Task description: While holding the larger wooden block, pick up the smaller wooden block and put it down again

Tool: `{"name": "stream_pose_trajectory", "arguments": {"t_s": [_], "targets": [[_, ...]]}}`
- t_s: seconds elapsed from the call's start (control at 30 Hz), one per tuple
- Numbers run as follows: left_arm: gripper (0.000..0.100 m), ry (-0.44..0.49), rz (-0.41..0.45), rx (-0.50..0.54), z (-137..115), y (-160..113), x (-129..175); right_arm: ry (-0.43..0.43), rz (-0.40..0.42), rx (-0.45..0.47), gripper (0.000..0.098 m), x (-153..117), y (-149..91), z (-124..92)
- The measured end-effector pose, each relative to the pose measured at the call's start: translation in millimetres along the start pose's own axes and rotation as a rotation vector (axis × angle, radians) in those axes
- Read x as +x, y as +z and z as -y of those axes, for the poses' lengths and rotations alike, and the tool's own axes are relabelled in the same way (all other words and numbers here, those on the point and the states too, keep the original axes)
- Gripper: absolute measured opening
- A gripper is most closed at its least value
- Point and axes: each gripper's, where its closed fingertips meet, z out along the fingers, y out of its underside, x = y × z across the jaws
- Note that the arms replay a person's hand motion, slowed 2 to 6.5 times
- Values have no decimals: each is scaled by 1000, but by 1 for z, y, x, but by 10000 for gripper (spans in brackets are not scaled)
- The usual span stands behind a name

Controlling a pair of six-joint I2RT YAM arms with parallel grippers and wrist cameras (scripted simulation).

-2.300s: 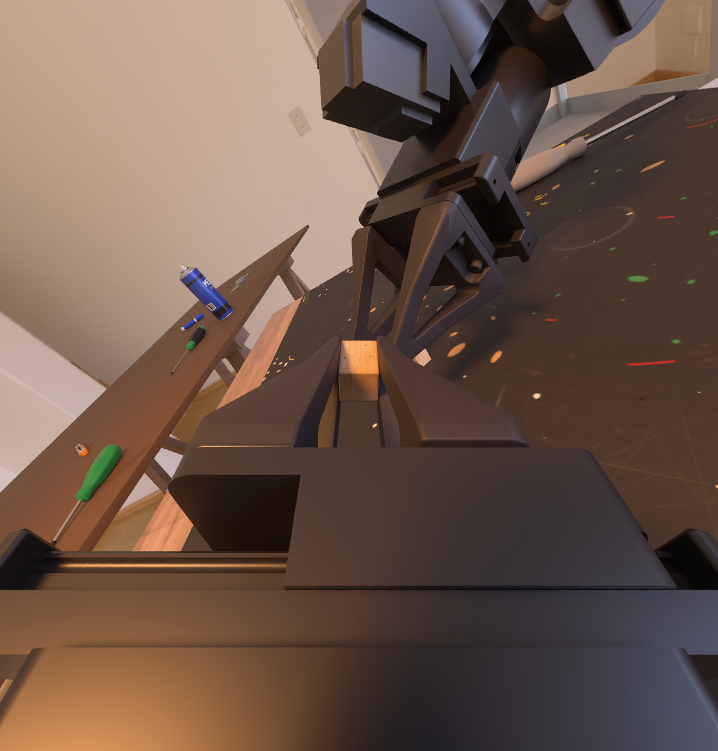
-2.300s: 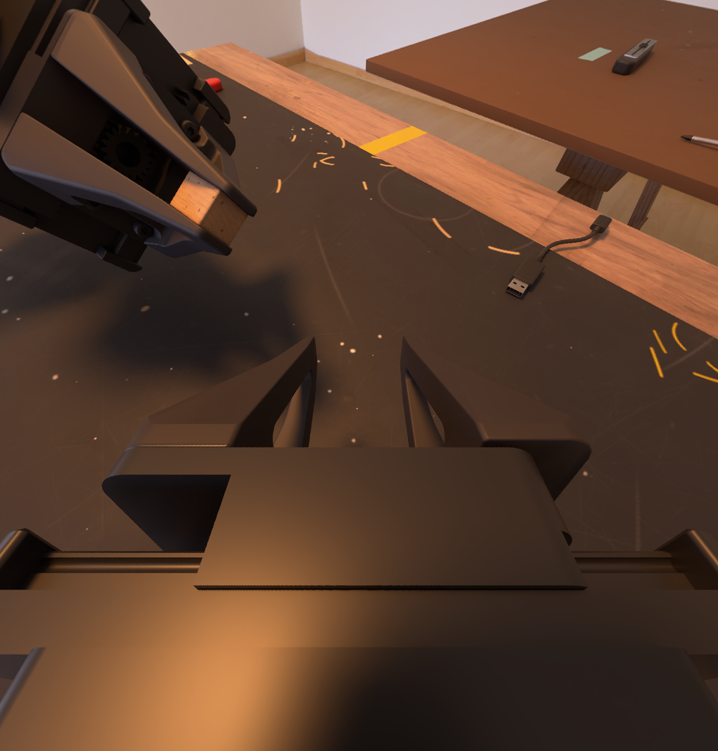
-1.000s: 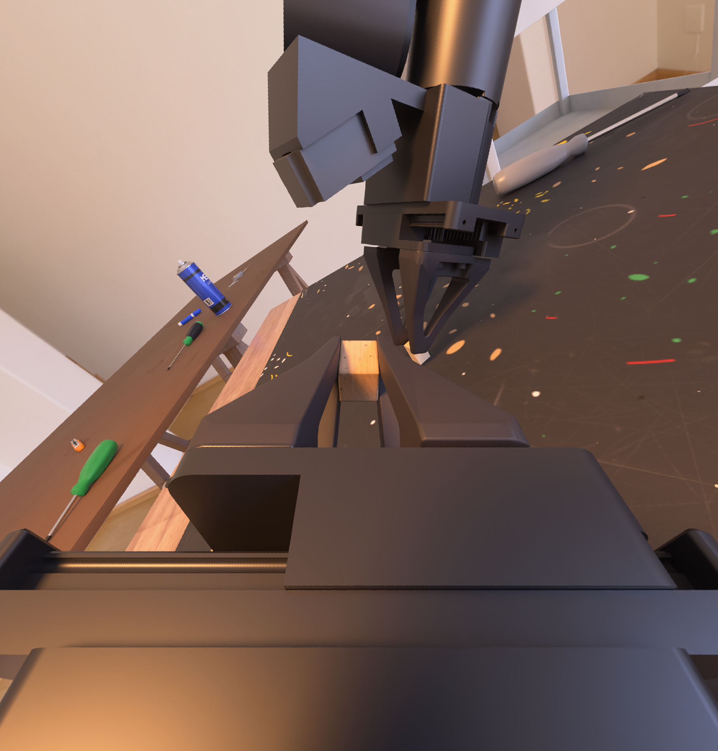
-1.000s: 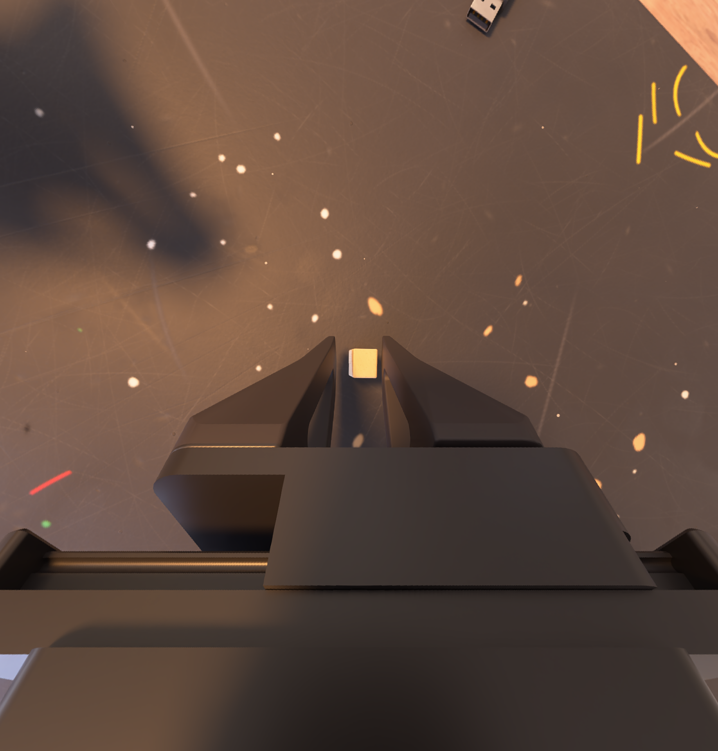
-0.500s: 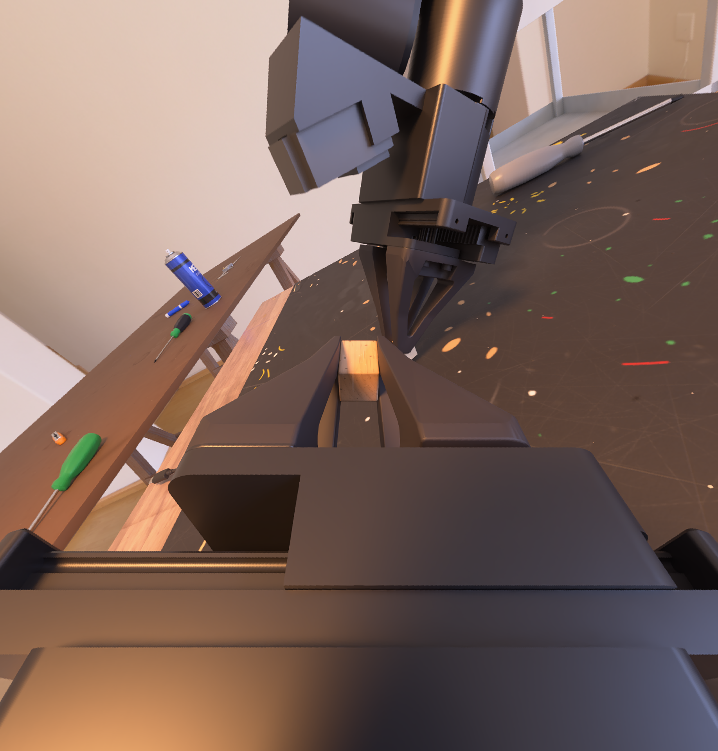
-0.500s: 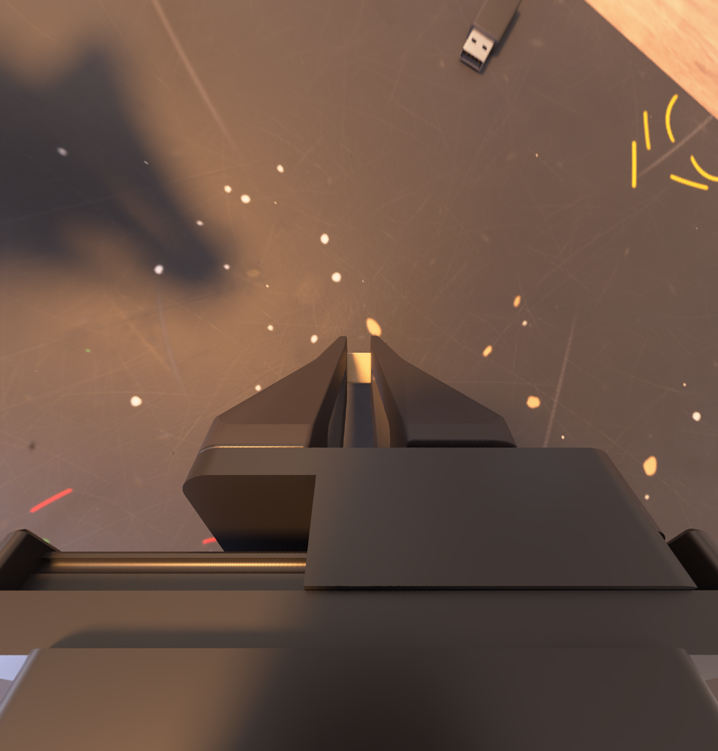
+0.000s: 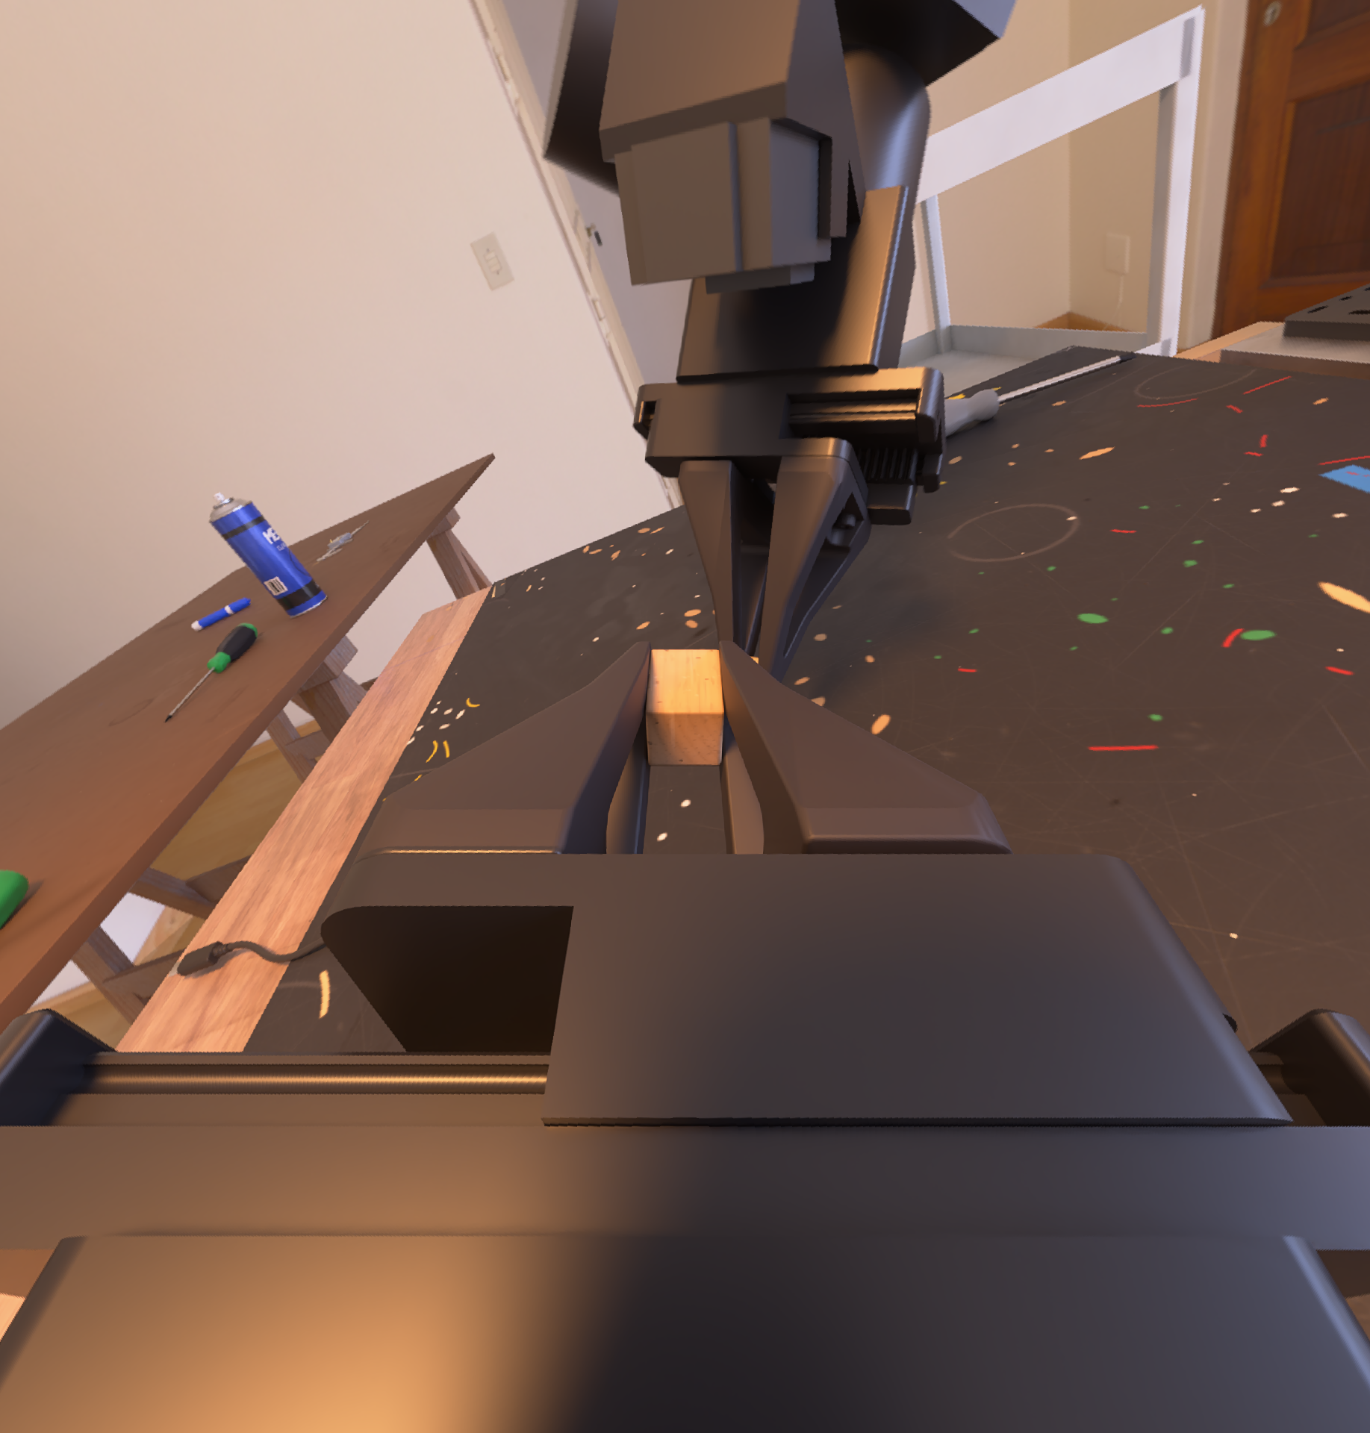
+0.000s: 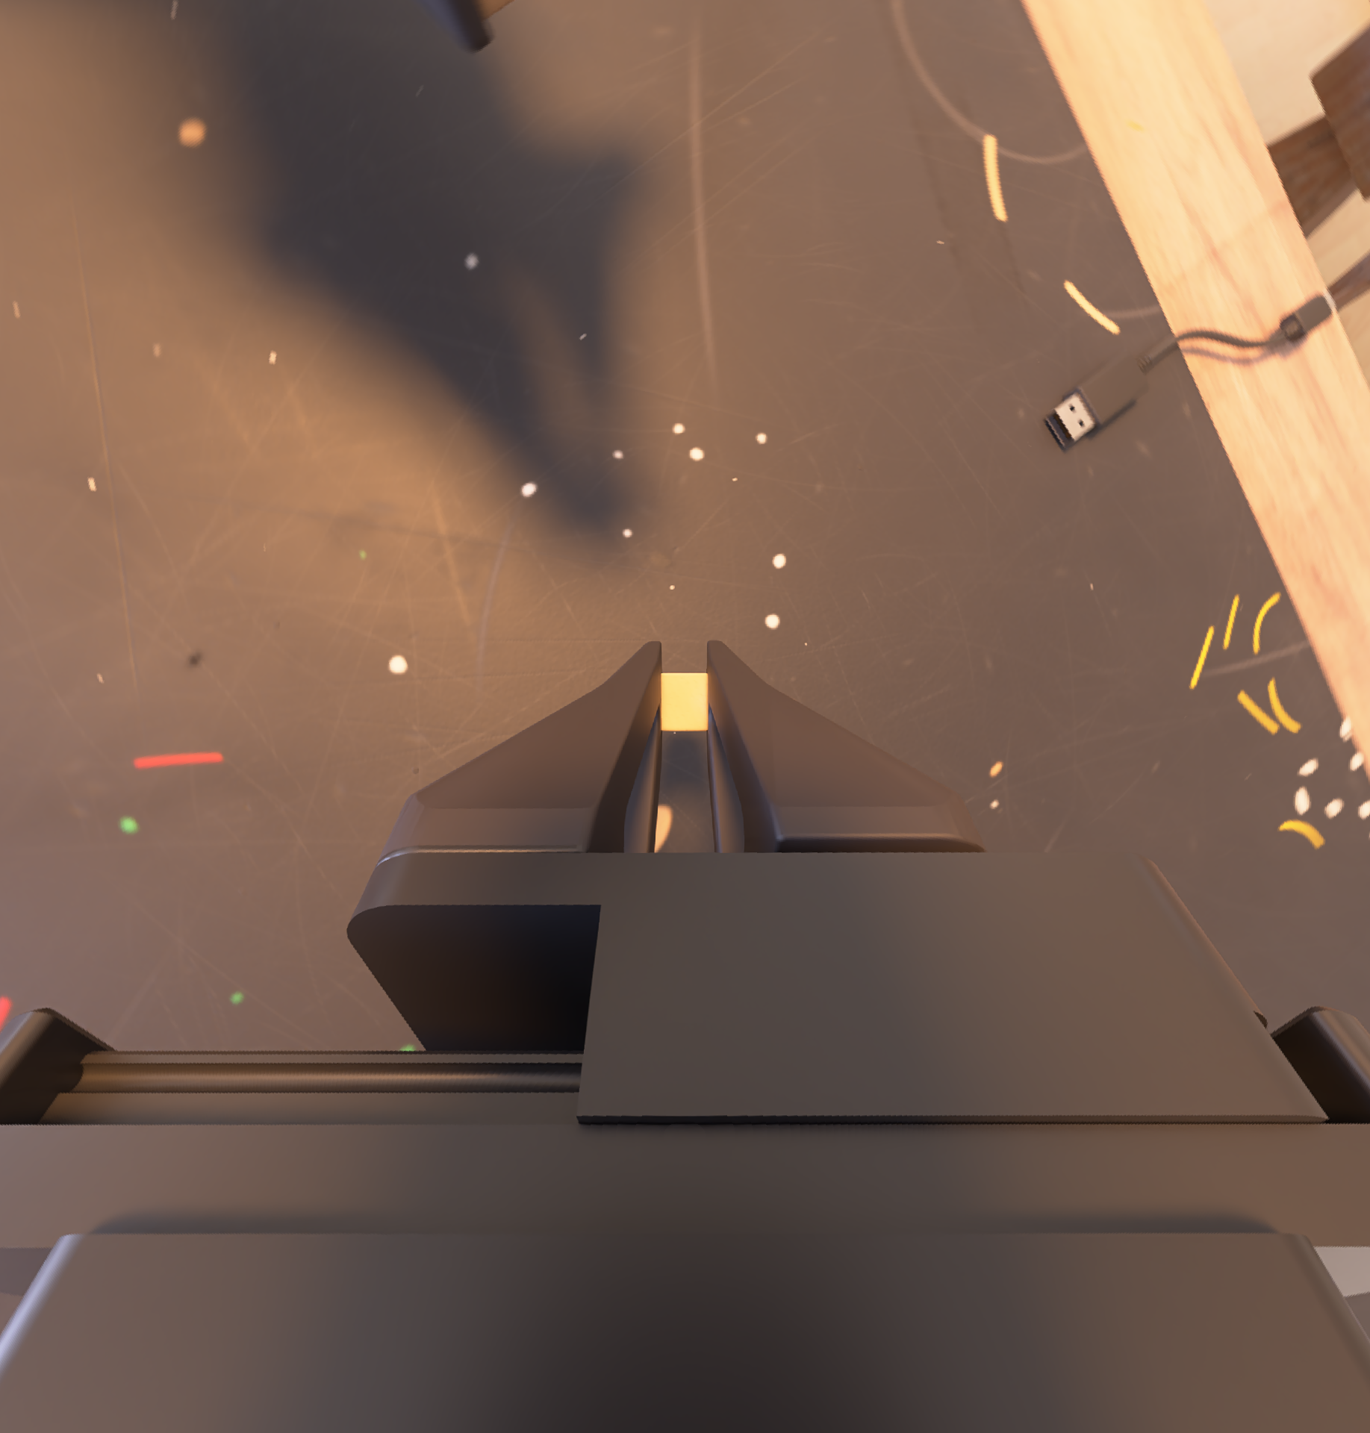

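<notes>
- Smaller wooden block (image 8: 683,700) sits clamped between the closed-in fingers of the right gripper (image 8: 684,659), just short of their tips; it looks lifted clear of the dark table (image 8: 356,543), though the height is hard to judge.
- Larger wooden block (image 7: 685,706) is gripped between the jaws of the left gripper (image 7: 685,659), filling the gap near the tips.
- Judged progress: hold and pick-up look done; setting the small block back down and letting go are left.
- Right gripper points almost straight down at the table; in the left wrist view it (image 7: 751,643) hangs vertically just beyond the left fingertips.
- Left gripper reaches forward at a shallow angle over the table.
- USB cable (image 8: 1085,411) lies well off to the right of the right jaws.
</notes>
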Motion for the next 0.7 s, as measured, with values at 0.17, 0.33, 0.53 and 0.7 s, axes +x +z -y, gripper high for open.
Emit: {"name": "stream_pose_trajectory", "arguments": {"t_s": [0.17,0.33,0.53,0.7], "targets": [[140,45,-30,26,5,-2,9,-198,64,-98,96,-10,6,-1],[141,67,-39,6,0,-1,16,-304,136,-146,96,-14,11,-1],[141,80,-46,6,2,0,18,-397,199,-195,97,-15,13,1],[141,78,-55,24,4,0,19,-468,250,-240,96,-15,12,3]]}}
